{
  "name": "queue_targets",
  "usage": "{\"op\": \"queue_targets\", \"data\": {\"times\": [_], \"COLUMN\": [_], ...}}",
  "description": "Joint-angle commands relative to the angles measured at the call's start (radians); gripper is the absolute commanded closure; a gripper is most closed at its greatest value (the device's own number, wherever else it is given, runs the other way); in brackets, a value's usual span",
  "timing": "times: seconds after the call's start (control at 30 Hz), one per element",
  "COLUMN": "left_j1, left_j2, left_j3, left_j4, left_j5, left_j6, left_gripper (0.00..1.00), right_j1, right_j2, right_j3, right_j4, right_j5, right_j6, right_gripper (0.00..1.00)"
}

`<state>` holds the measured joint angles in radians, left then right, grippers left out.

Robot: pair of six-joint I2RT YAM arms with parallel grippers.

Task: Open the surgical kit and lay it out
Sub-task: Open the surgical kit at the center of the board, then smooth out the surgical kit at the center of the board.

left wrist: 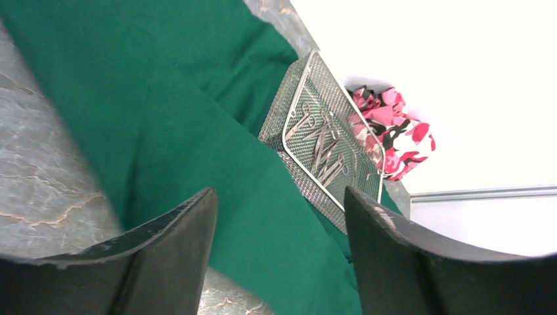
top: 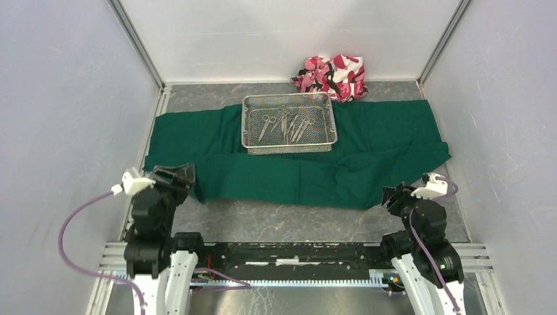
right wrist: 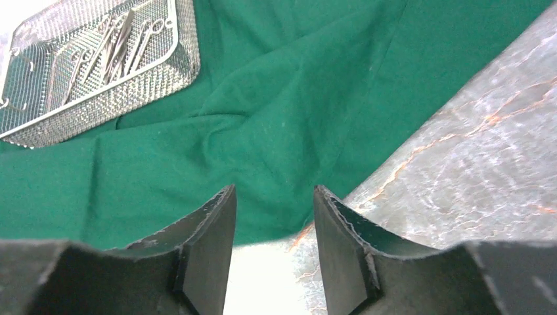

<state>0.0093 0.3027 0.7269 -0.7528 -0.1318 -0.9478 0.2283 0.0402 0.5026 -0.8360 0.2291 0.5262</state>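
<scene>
The dark green drape (top: pixel 368 151) lies spread across the table, its near half folded over in a rumpled band. The silver wire-mesh tray (top: pixel 253 141) sits on it at the back centre, with steel scissors, forceps and tweezers (top: pixel 287 125) lying inside. My left gripper (top: pixel 178 176) is open and empty over the drape's near left corner. My right gripper (top: pixel 394 195) is open and empty just off the drape's near right edge. The tray also shows in the left wrist view (left wrist: pixel 276 128) and the right wrist view (right wrist: pixel 98 111).
A pink-white-black camouflage cloth bundle (top: pixel 332 75) lies at the back against the wall, behind the tray. Bare grey marble tabletop (top: pixel 276 220) runs between the drape's near edge and the arm bases. White walls close in the sides and back.
</scene>
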Motion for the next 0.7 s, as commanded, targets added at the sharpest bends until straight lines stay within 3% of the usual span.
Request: {"op": "queue_targets", "data": {"times": [0.0,0.17,0.4,0.5,0.6,0.67], "left_j1": [0.003,0.003,-0.037,-0.036,-0.037,-0.037], "left_j2": [-0.149,-0.064,0.216,0.358,0.454,0.488], "left_j3": [0.034,0.122,0.144,0.181,0.202,0.204], "left_j4": [-0.119,-0.066,0.071,0.118,0.169,0.205], "left_j5": [-0.072,-0.092,-0.013,0.070,0.156,0.216], "left_j6": [0.018,0.172,0.291,0.358,0.428,0.472], "left_gripper": [0.18,0.10,0.04,0.04,0.04,0.04], "right_j1": [0.003,0.004,0.004,0.003,-0.011,-0.061], "right_j2": [-0.001,0.160,0.481,0.658,0.793,0.840], "right_j3": [0.079,0.104,0.076,0.118,0.146,0.151], "right_j4": [-0.042,0.044,0.251,0.291,0.302,0.331], "right_j5": [0.074,0.002,-0.095,0.014,0.192,0.203], "right_j6": [-0.097,-0.240,-0.206,-0.217,-0.192,-0.187], "right_gripper": [0.44,0.38,0.24,0.22,0.08,0.07]}}
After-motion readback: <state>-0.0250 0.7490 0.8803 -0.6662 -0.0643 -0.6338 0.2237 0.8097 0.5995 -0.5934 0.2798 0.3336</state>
